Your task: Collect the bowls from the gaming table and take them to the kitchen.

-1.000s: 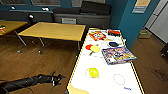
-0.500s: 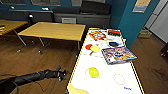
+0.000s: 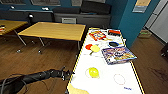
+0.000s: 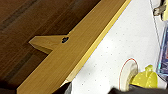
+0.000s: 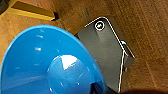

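On the gaming table (image 3: 105, 85), a long one with a glossy white top, a yellow bowl (image 3: 93, 72) sits near the front. Farther back a second yellow bowl (image 3: 95, 48) touches a red-orange one (image 3: 88, 46). My left gripper (image 3: 68, 75) is at the table's left edge, level with the near yellow bowl and apart from it. In the left wrist view the left gripper (image 4: 90, 90) is open above the white top, with the yellow bowl (image 4: 145, 78) just ahead. A blue bowl (image 5: 50, 65) hangs over the floor, my right gripper (image 5: 98, 89) shut on it.
Colourful board-game boxes (image 3: 118, 55) (image 3: 97, 35) lie on the far half of the white table, with a dark blue round thing (image 3: 115, 44) between them. A yellow wooden-topped table (image 3: 53, 30) stands to the left. The floor is brown wood. The robot's dark base (image 5: 105, 55) is below the blue bowl.
My left arm has reached forward and to the right, from over the floor up to the white table's left edge. The bowls on the table have not moved.
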